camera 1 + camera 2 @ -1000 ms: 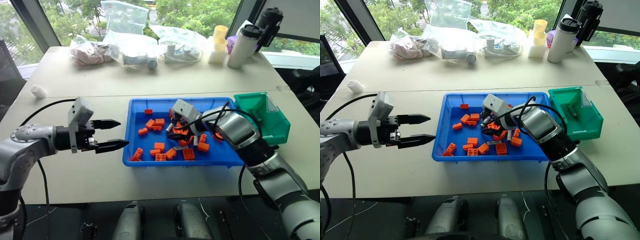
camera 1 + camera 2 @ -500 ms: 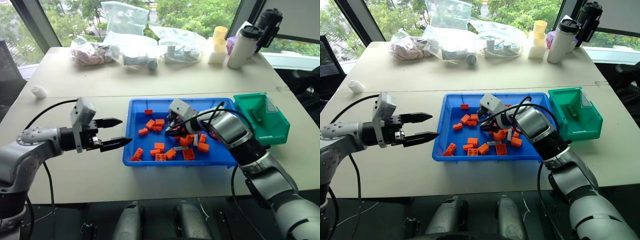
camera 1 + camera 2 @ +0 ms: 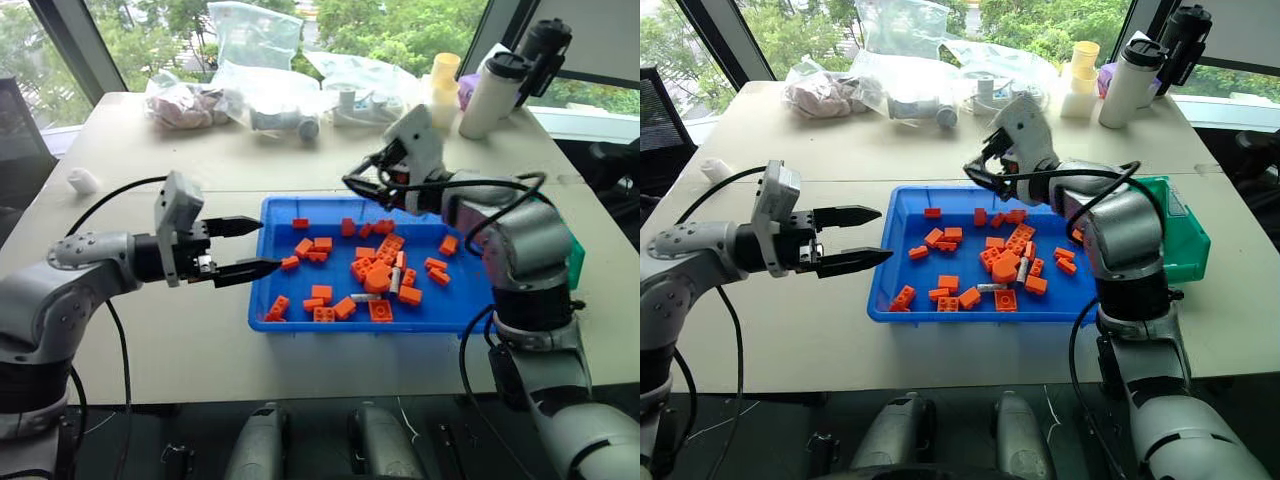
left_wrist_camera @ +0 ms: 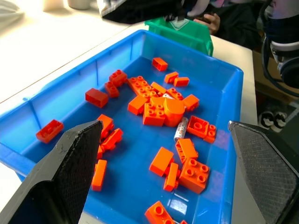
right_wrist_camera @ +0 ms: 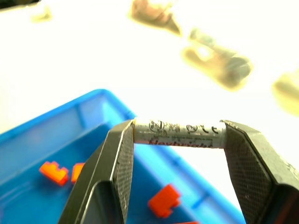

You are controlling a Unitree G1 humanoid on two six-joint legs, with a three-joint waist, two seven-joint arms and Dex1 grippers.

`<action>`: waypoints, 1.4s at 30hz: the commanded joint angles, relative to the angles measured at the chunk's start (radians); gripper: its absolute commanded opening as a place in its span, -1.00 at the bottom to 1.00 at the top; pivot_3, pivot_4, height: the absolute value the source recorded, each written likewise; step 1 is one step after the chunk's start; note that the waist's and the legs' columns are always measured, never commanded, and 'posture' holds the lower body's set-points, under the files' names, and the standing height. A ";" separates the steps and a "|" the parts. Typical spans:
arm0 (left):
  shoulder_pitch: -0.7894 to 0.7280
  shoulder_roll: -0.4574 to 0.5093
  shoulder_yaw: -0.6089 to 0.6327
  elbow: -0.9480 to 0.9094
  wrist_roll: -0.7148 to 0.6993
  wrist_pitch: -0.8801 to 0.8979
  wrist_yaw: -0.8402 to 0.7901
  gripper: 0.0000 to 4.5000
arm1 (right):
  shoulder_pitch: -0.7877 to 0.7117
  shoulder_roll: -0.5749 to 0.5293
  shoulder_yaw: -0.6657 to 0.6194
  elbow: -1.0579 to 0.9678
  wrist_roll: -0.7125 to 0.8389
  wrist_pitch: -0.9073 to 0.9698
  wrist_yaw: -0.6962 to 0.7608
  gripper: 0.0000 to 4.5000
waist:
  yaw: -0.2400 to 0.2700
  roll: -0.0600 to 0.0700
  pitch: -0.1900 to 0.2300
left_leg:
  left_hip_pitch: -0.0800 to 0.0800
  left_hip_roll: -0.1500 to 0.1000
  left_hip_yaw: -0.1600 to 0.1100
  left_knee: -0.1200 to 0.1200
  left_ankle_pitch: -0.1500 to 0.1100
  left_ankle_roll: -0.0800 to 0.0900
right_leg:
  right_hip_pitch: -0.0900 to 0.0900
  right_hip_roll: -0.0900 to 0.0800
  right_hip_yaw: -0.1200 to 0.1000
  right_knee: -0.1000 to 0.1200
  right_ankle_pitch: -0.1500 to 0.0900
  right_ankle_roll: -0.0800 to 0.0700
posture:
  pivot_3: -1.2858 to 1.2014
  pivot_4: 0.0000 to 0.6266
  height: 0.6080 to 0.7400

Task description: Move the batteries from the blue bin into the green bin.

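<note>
My right gripper (image 3: 362, 186) hangs above the far edge of the blue bin (image 3: 350, 326). It is shut on a battery (image 5: 180, 134), a silver cylinder pinched end to end between the fingertips. Two more batteries (image 3: 397, 270) (image 3: 360, 297) lie among orange bricks (image 3: 375, 275) in the blue bin; one battery (image 4: 180, 128) shows in the left wrist view. The green bin (image 3: 1185, 235) stands against the blue bin's right end, partly hidden behind my right arm. My left gripper (image 3: 245, 247) is open with nothing in it, pointing over the blue bin's left rim.
Clear bags (image 3: 250, 60), a white and black flask (image 3: 490, 90), a yellow cup stack (image 3: 440, 85) and a black bottle (image 3: 545, 45) line the back of the table. A small white lump (image 3: 82, 180) lies at the far left.
My right gripper closed on a battery in the blue bin and lifted it up above the far rim. The left gripper edged right, toward the bin.
</note>
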 commanded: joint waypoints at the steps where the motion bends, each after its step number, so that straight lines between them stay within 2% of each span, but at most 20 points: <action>1: -0.085 -0.031 -0.074 0.024 0.028 -0.031 -0.043 1.00 | 0.091 -0.062 -0.188 -0.107 -0.034 0.027 -0.112 -0.02 | 0.000 0.000 0.000 | 0.000 0.000 0.000 0.000 0.000 0.000 | 0.000 0.000 0.000 0.000 0.000 0.000 | 0.03 -0.52 1.00; 4: -0.164 -0.083 -0.132 0.074 0.048 -0.047 -0.071 1.00 | 0.257 -0.125 -0.307 -0.136 -0.098 -0.019 -0.188 -0.02 | 0.014 -0.001 -0.001 | 0.000 -0.001 0.000 0.000 0.000 0.000 | 0.001 0.000 0.000 -0.001 0.000 0.000 | 0.03 -0.52 1.00; 10: -0.208 -0.113 -0.205 0.157 0.118 -0.096 -0.141 1.00 | 0.411 -0.133 -0.349 -0.123 -0.135 -0.093 -0.265 -0.02 | -0.016 0.002 -0.001 | 0.003 -0.001 0.003 -0.001 0.000 0.000 | 0.001 0.003 0.003 0.001 0.000 0.000 | 0.03 -0.52 1.00; 17: -0.230 -0.122 -0.211 0.192 0.145 -0.106 -0.178 1.00 | 0.427 -0.087 -0.392 -0.070 -0.123 -0.089 -0.347 -0.02 | -0.011 0.002 -0.001 | 0.005 0.002 0.003 -0.001 0.000 0.000 | 0.001 0.004 0.004 0.002 0.000 0.000 | 0.03 -0.52 1.00; 25: -0.218 -0.121 -0.188 0.168 0.140 -0.086 -0.159 1.00 | 0.420 -0.094 -0.406 0.055 -0.131 -0.084 -0.421 -0.02 | -0.005 0.002 -0.001 | 0.004 0.001 0.003 -0.001 0.000 0.000 | 0.002 0.003 0.004 0.001 0.000 0.000 | 0.03 -0.52 1.00; 26: -0.217 -0.121 -0.186 0.167 0.139 -0.085 -0.156 1.00 | 0.418 -0.095 -0.408 0.064 -0.128 -0.088 -0.426 0.46 | -0.006 0.002 -0.001 | 0.004 0.001 0.003 -0.001 0.000 0.000 | 0.002 0.003 0.004 0.001 0.000 0.000 | 0.03 -0.52 1.00; 28: -0.215 -0.121 -0.182 0.164 0.137 -0.083 -0.152 1.00 | 0.413 -0.104 -0.408 0.075 -0.123 -0.104 -0.426 0.85 | -0.006 0.002 -0.001 | 0.004 0.001 0.003 -0.001 0.000 0.000 | 0.002 0.003 0.004 0.001 0.000 0.000 | 0.03 -0.52 1.00; 29: -0.214 -0.121 -0.181 0.163 0.136 -0.082 -0.150 1.00 | 0.412 -0.109 -0.406 0.077 -0.124 -0.108 -0.428 0.98 | -0.007 0.002 -0.001 | 0.004 0.001 0.003 -0.001 0.000 0.000 | 0.002 0.003 0.004 0.001 0.000 0.000 | 0.03 -0.52 1.00; 32: -0.211 -0.118 -0.179 0.159 0.135 -0.080 -0.150 1.00 | 0.413 -0.142 -0.381 0.061 -0.125 -0.136 -0.399 0.98 | -0.007 0.002 -0.001 | 0.004 0.001 0.003 -0.001 0.000 0.000 | 0.002 0.003 0.004 0.001 0.000 0.000 | 0.03 -0.52 1.00; 34: -0.210 -0.107 -0.175 0.158 0.132 -0.075 -0.156 1.00 | 0.391 -0.174 -0.382 -0.024 -0.069 -0.168 -0.326 0.98 | -0.007 0.002 -0.001 | 0.004 0.001 0.003 -0.001 0.000 0.000 | 0.002 0.004 0.004 0.001 0.000 0.000 | 0.03 -0.52 1.00; 38: -0.211 -0.081 -0.172 0.160 0.134 -0.071 -0.175 1.00 | 0.349 -0.199 -0.388 -0.189 0.142 -0.044 -0.166 0.98 | -0.013 0.004 0.000 | 0.005 0.002 0.003 -0.001 0.000 0.000 | 0.002 0.004 0.004 0.002 0.000 0.000 | 0.03 -0.52 1.00; 42: -0.206 -0.057 -0.173 0.157 0.133 -0.065 -0.198 1.00 | 0.387 -0.272 -0.332 -0.363 0.425 0.155 0.036 0.98 | -0.003 0.003 0.000 | 0.005 0.003 0.000 -0.001 0.000 0.000 | 0.003 0.005 0.003 0.001 0.000 0.000 | 0.03 -0.52 1.00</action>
